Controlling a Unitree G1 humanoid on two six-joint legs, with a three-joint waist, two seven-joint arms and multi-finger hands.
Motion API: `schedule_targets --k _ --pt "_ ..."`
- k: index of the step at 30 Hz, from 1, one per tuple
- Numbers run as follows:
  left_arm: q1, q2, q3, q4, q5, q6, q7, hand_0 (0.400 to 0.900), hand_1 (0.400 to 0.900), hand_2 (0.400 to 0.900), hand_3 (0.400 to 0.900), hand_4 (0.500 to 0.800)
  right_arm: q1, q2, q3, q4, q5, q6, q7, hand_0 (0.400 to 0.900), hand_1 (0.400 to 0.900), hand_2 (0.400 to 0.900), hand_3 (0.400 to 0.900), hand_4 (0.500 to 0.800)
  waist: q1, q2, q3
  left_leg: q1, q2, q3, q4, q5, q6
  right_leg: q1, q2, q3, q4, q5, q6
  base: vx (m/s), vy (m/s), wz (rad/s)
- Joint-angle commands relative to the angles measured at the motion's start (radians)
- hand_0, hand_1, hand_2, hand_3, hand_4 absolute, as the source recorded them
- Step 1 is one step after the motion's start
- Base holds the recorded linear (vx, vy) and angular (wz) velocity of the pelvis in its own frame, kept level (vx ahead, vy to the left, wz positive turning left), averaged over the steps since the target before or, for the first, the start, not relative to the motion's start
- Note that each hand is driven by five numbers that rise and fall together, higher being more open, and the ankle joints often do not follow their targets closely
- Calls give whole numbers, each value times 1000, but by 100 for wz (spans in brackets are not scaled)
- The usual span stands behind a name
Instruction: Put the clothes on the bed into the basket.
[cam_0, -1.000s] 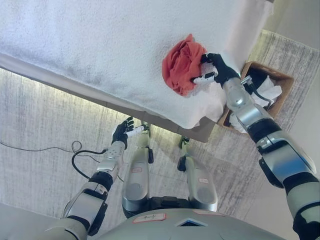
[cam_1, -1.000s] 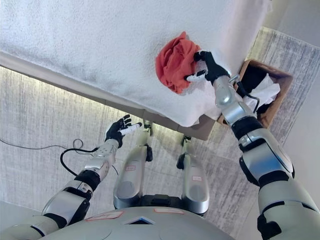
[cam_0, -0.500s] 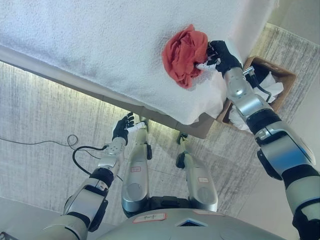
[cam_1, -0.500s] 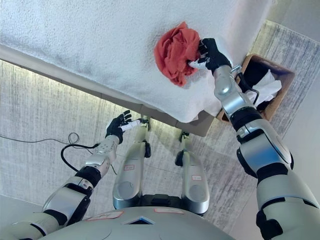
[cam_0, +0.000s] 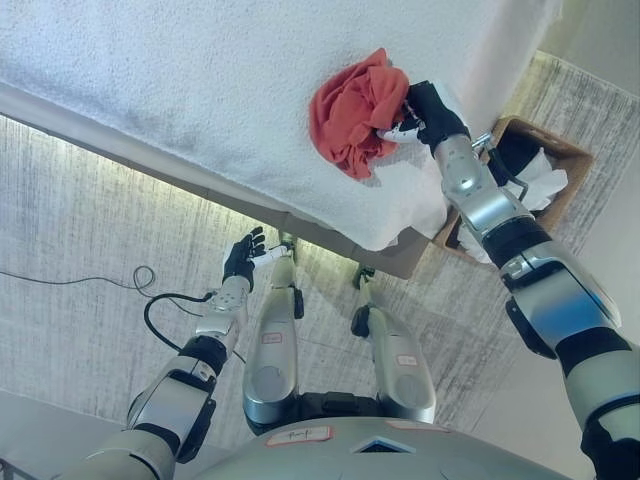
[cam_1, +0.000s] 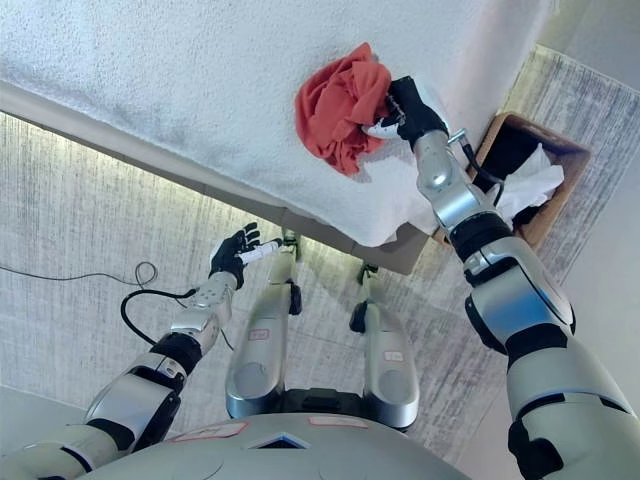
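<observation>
silver-grey arms, dark robot hand (cam_0: 428, 108) (white-tipped)

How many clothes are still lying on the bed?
1: a red garment bunched near the corner of the bed, gripped by the right hand. White and dark clothes already fill the basket.

basket (cam_0: 555, 160) partly behind right arm, bed (cam_0: 200, 80) cropped

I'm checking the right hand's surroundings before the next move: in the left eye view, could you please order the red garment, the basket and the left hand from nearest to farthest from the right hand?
1. Red garment: on the white bed, gripped by the right hand.
2. Basket: on the floor off the bed's corner, white cloth inside.
3. Left hand: low over the floor, below the bed's edge, fingers relaxed.
</observation>
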Motion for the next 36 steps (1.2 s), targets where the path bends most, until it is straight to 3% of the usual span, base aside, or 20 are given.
schedule_targets --k 1,8,14,20,23,28,36 --pt "21 32 8 21 1 -27 4 900 900 900 900 800 39 5 -23 -102 12 -66 -5 400 400 400 400 500 -3 -85 -52 46 -15 -20 16 -75 -44 29 -80 92 -2 -7 72 27 7 -5" --pt "76 37 52 26 28 -22 -25 900 900 900 900 800 294 -83 -181 -129 11 -80 -10 400 400 400 400 500 -32 -98 -114 148 -11 -9 -31 -84 -41 101 -86 85 -2 -21 80 50 9 -3" --pt "116 69 85 44 71 -11 -78 900 900 900 900 800 478 -194 -366 4 50 -77 13 400 400 400 400 500 -62 -106 -187 249 -8 10 -36 -114 -39 190 -94 79 -2 -37 88 51 11 -6" --pt "136 80 95 34 80 -7 -106 900 900 900 900 800 544 -265 -457 32 62 -70 36 400 400 400 400 500 -80 -103 -246 294 -9 23 -36 -130 -38 230 -100 81 7 -46 93 25 7 -8" --pt "144 83 90 40 82 -3 -133 900 900 900 900 800 551 -327 -521 204 108 -68 46 400 400 400 400 500 -92 -96 -285 313 -9 25 -36 -136 -40 254 -105 79 18 -53 97 12 -2 1" --pt "181 80 109 60 81 13 -150 900 900 900 900 800 555 -434 -615 271 122 -43 39 400 400 400 400 500 -101 -86 -324 348 -10 30 -36 -149 -39 289 -107 80 17 -58 101 54 4 -4" --pt "207 58 113 98 93 18 -148 900 900 900 900 800 564 -469 -679 362 133 -39 -3 400 400 400 400 500 -103 -71 -364 374 -14 26 -36 -161 -38 325 -108 70 8 -60 103 57 3 1"
